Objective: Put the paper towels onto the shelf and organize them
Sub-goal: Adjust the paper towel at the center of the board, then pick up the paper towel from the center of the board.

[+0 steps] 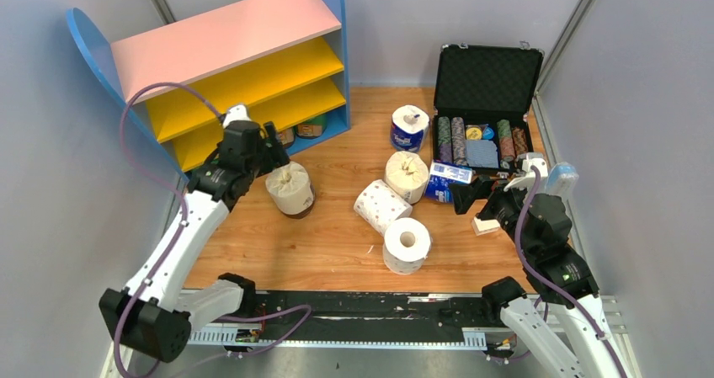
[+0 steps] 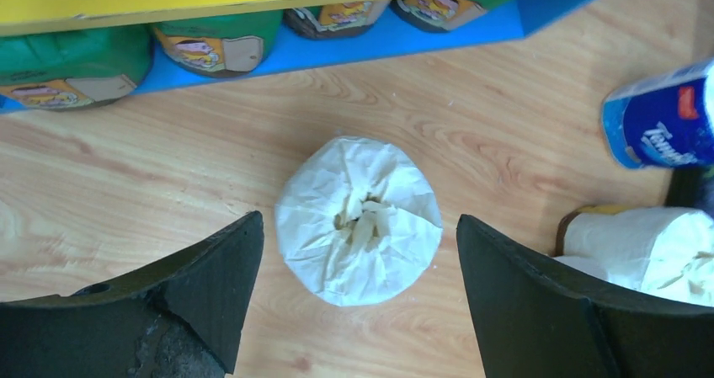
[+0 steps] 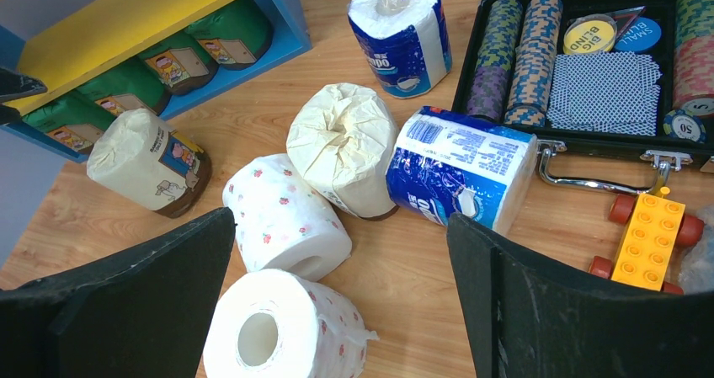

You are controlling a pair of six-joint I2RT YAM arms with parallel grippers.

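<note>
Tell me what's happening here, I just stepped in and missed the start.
The left gripper hangs open directly over an upright cream-wrapped roll near the shelf, whose bottom tier already holds green-wrapped rolls. Five other rolls sit on the table. The right gripper is open, holding nothing.

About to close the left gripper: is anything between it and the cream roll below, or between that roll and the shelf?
Nothing visible. The left gripper hangs open straddling the cream-wrapped roll, bare wood on both sides. Open floor leads to the shelf, though green-wrapped rolls already fill its bottom tier there.
</note>
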